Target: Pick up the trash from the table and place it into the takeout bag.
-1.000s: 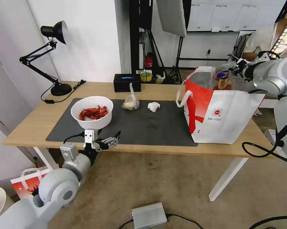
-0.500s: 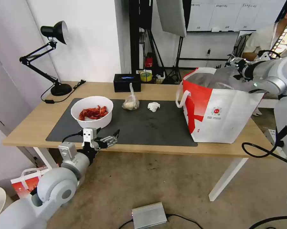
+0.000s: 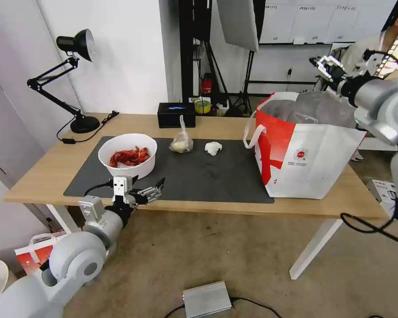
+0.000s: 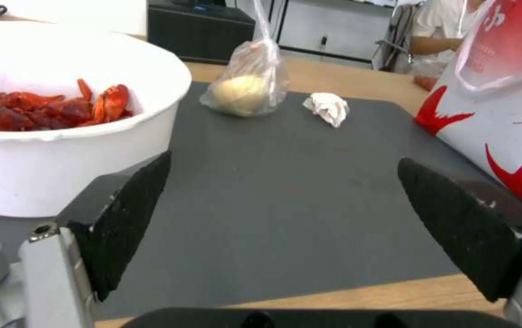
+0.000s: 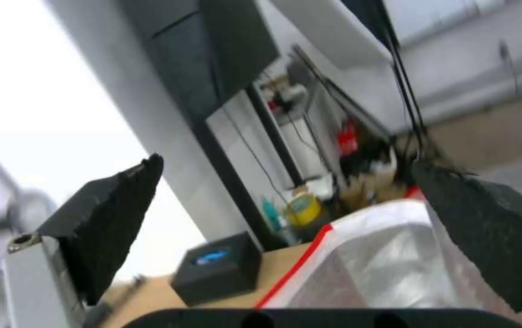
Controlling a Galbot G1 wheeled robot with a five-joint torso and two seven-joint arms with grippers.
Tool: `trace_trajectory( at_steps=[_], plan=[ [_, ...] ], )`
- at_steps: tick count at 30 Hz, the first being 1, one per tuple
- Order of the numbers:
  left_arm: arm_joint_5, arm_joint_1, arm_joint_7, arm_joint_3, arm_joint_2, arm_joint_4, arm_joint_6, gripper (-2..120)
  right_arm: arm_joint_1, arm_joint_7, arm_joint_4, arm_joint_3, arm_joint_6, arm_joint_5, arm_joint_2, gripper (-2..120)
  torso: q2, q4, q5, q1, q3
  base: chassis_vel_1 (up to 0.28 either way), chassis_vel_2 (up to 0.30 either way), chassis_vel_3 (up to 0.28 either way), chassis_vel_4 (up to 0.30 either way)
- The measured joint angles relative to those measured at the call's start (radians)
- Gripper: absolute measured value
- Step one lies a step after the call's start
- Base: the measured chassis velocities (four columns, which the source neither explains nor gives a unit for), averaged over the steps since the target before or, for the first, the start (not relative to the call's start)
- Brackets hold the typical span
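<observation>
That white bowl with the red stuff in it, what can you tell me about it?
The bowl is round, white and deep, with a plain rim, and looks like thin plastic or paper. It stands upright on the dark grey mat, near that mat's left end, holding a loose heap of red crayfish shells well below the rim. Nothing grips it. The left gripper hangs open just in front of it, off the table's edge.

Your head view looks forward and down over the whole tabletop (image 3: 234, 128) from its near side. Your left wrist view sits low at the near edge, facing far across the mat (image 4: 285, 173). Your right wrist view looks left from above the takeout bag (image 5: 395, 255). All three share that bag.
</observation>
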Motion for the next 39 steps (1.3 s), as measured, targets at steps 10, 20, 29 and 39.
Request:
trace_trajectory(
  at_steps=[10, 20, 29, 39],
  plan=[
    [0.043, 0.000, 0.004, 0.031, -0.004, 0.017, -0.051, 100, -0.277, -0.259, 0.180, 0.042, 0.041, -0.319, -0.105, 100, 0.000, 0.0001, 0.0000, 0.000, 0.000, 0.000, 0.000, 0.000, 0.000],
    [0.130, 0.042, -0.016, -0.001, -0.001, 0.008, -0.039, 100, -0.531, -0.270, 0.359, 0.062, 0.178, -0.393, -0.152, 100, 0.000, -0.0001, 0.0000, 0.000, 0.000, 0.000, 0.000, 0.000, 0.000],
    [0.191, 0.129, -0.099, -0.048, -0.020, -0.028, 0.002, 100, -0.696, -0.181, 0.425, 0.025, 0.211, -0.448, -0.186, 100, 0.000, 0.0000, -0.0001, 0.000, 0.000, 0.000, 0.000, 0.000, 0.000],
    [0.202, 0.193, -0.147, -0.128, -0.028, -0.048, 0.041, 100, -0.862, -0.229, 0.371, -0.030, 0.366, -0.610, -0.192, 100, 0.000, -0.0001, 0.0001, 0.000, 0.000, 0.000, 0.000, 0.000, 0.000]
  ],
)
